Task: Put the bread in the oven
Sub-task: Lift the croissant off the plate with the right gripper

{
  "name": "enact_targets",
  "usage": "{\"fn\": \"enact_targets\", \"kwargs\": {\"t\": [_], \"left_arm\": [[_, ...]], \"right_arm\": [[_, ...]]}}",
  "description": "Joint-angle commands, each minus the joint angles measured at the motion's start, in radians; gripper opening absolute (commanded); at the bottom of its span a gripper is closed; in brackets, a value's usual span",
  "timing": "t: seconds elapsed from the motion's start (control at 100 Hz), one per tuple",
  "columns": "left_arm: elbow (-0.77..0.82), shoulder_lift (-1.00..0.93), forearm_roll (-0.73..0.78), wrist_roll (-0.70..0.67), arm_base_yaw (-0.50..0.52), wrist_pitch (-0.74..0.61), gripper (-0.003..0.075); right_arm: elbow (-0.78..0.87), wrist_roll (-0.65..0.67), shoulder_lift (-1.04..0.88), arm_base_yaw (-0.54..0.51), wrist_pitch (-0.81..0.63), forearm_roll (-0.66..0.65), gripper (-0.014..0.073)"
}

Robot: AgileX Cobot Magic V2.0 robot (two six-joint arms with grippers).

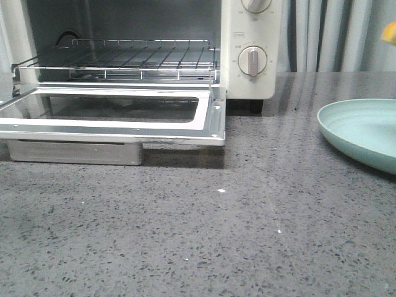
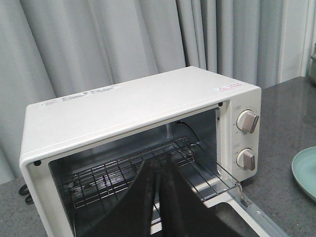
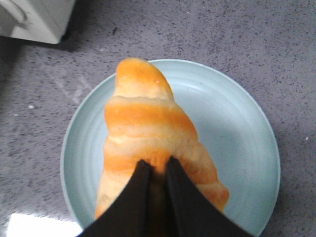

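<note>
The bread [image 3: 148,123], a golden-orange roll with cream ridges, is pinched between the fingers of my right gripper [image 3: 156,165], which is shut on it above the pale green plate [image 3: 237,148]. In the front view the plate [image 1: 365,133] lies bare, and only an orange tip of the bread [image 1: 388,32] shows at the right edge, well above it. The cream-white oven [image 1: 250,37] stands at the back left with its glass door [image 1: 124,127] dropped open and its wire rack [image 1: 142,59] bare. My left gripper [image 2: 159,163] is shut and empty, hanging in front of the oven [image 2: 128,103] opening.
A flat metal tray [image 1: 74,151] lies on the grey speckled counter [image 1: 204,235] under the open door. Two dial knobs [image 1: 252,60] sit on the oven's right panel. Grey curtains [image 2: 98,39] hang behind.
</note>
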Motion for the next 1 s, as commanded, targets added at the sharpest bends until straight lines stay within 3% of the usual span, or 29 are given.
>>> {"fn": "enact_targets", "kwargs": {"t": [0.0, 0.55, 0.99], "left_arm": [[-0.038, -0.003, -0.001, -0.001, 0.003, -0.080, -0.0020], [-0.038, -0.003, -0.001, -0.002, 0.003, -0.080, -0.0020], [-0.038, -0.003, -0.003, -0.002, 0.003, -0.080, -0.0020]], "right_arm": [[-0.035, -0.060, -0.051, 0.002, -0.035, 0.066, -0.0057], [-0.039, -0.545, -0.086, 0.002, 0.011, 0.596, -0.0057], [-0.172, -0.686, 0.052, 0.002, 0.094, 0.764, -0.0057]]}}
